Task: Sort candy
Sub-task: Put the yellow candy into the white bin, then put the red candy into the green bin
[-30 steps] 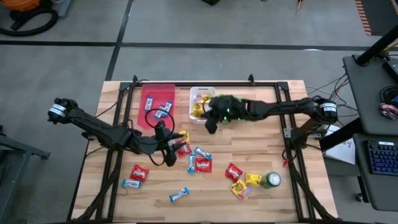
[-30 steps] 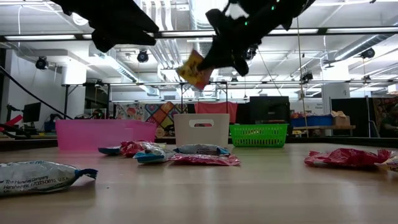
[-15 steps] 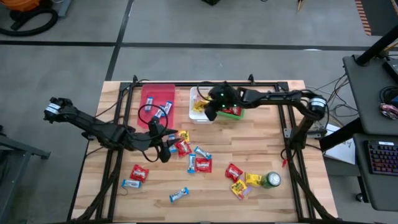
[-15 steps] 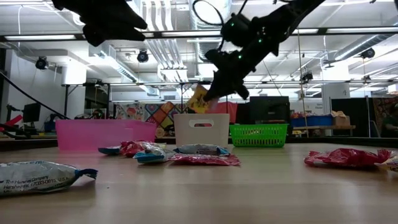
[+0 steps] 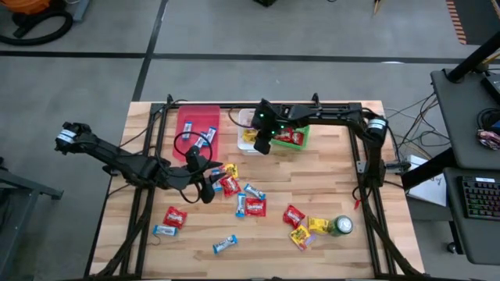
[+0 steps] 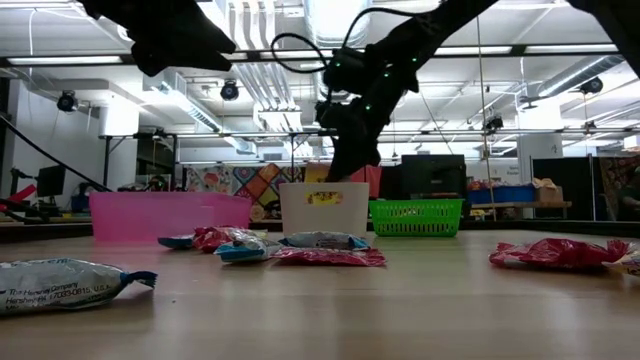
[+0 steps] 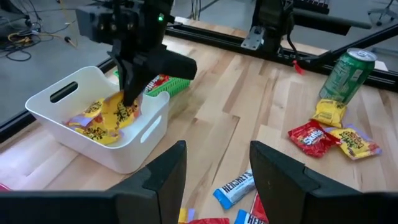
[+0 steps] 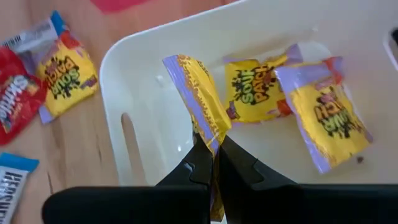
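R pincer (image 8: 211, 163) clenched on yellow packet (image 8: 200, 99) edge, over white bin (image 8: 149, 124). Packet light, floppy, crinkly; pinch at crimped end. L pincer (image 7: 214, 168) released, beside bin.

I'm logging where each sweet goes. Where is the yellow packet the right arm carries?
High view: yellow packet hangs pinched in the right gripper just above the white bin, between the pink tray and green basket.
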Robot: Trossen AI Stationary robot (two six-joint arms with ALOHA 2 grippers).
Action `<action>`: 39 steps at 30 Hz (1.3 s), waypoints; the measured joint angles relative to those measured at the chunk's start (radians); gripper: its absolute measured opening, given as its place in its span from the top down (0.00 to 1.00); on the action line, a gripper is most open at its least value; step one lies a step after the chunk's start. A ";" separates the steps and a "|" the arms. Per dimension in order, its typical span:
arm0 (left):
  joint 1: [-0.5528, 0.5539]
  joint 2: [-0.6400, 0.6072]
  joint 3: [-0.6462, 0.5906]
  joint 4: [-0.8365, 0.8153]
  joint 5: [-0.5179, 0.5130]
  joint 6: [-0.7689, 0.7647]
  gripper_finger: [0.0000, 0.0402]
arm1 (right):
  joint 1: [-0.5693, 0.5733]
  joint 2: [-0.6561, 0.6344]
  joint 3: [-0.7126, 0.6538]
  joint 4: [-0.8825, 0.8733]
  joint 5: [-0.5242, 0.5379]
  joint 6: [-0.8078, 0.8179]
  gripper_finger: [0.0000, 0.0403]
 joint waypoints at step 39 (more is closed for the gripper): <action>-0.002 0.000 0.000 -0.116 0.074 -0.088 0.60 | 0.001 0.014 0.121 -0.116 -0.029 0.064 0.69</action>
